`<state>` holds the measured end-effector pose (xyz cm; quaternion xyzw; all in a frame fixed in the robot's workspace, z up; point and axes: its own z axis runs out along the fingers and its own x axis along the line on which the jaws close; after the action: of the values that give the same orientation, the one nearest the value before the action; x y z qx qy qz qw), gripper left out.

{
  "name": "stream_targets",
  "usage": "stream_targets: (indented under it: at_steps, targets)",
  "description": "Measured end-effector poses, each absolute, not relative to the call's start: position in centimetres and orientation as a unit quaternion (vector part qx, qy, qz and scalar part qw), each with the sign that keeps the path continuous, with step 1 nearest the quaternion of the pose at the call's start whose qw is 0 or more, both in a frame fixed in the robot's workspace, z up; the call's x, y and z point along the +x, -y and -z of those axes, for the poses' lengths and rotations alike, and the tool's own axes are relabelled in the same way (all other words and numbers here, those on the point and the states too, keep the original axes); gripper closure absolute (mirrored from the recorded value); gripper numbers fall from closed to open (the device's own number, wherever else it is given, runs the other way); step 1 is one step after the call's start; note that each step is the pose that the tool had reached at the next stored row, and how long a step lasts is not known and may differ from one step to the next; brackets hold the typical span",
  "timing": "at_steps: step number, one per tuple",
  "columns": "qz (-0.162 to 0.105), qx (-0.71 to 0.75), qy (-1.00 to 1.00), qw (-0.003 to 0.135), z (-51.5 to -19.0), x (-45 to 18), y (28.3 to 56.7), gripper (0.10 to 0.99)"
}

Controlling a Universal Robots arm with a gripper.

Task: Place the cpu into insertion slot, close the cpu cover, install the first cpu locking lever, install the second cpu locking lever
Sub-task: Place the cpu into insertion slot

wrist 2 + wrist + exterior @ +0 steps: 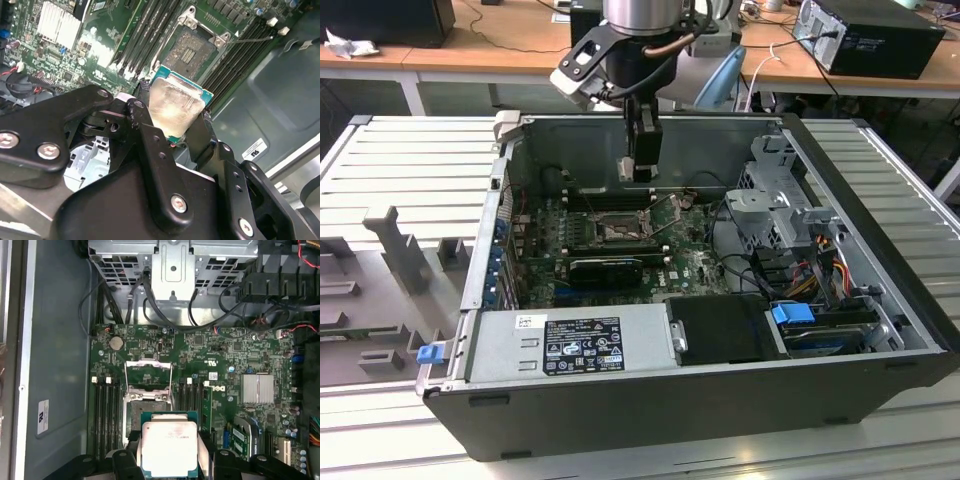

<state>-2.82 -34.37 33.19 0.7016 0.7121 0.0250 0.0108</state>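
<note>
My gripper [640, 168] hangs inside the open computer case, above the board's back edge, shut on the cpu [169, 447]. The cpu [175, 107] is a pale silver square on a green base, held flat between the two black fingers [145, 112]. The insertion slot [145, 409] lies open just beyond the chip, its dark pin field bare; it also shows in the exterior view [618, 230] and in the second wrist view [192, 50]. The cpu cover [148, 371] stands raised at the socket's far side. A thin locking lever [250, 39] sticks out beside the socket.
Black memory slots [105, 410] flank the socket on both sides. A ribbed heat sink [258, 388] sits on the board. The drive cage [785, 215] with cables fills the exterior view's right, and the power supply [570, 345] lies along the case's near wall.
</note>
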Motion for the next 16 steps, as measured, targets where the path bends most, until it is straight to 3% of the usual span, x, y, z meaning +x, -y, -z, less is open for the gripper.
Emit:
stream_targets:
  at_steps: [16]
  targets:
    - [-0.021, 0.702, -0.712, 0.006, -30.0, -2.9, 34.3, 0.553]
